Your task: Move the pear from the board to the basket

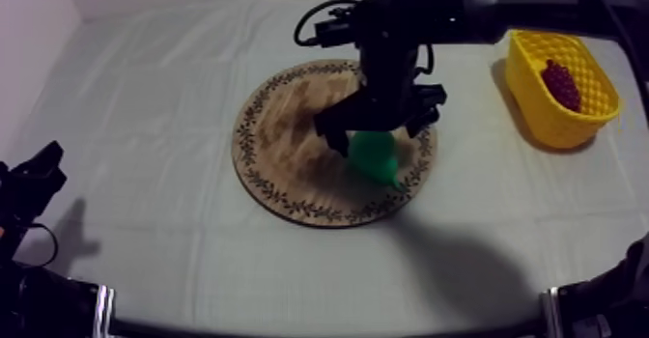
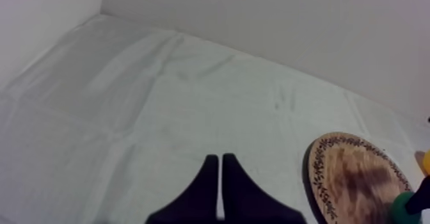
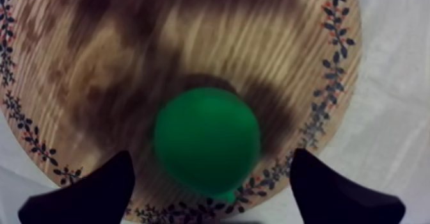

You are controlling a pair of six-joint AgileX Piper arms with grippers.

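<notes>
Grey-white cloth surface. Top view: pear on wooden board, R gripper over it; yellow basket w/ grapes well apart. R wrist view: fingers spread wide either side of pear, not touching. L wrist view: L gripper fingers together.

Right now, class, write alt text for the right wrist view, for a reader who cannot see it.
A green pear sits on the round wooden board, with the right gripper open above it, one black finger at each side, not touching. Grey-white cloth shows past the patterned rim.
</notes>
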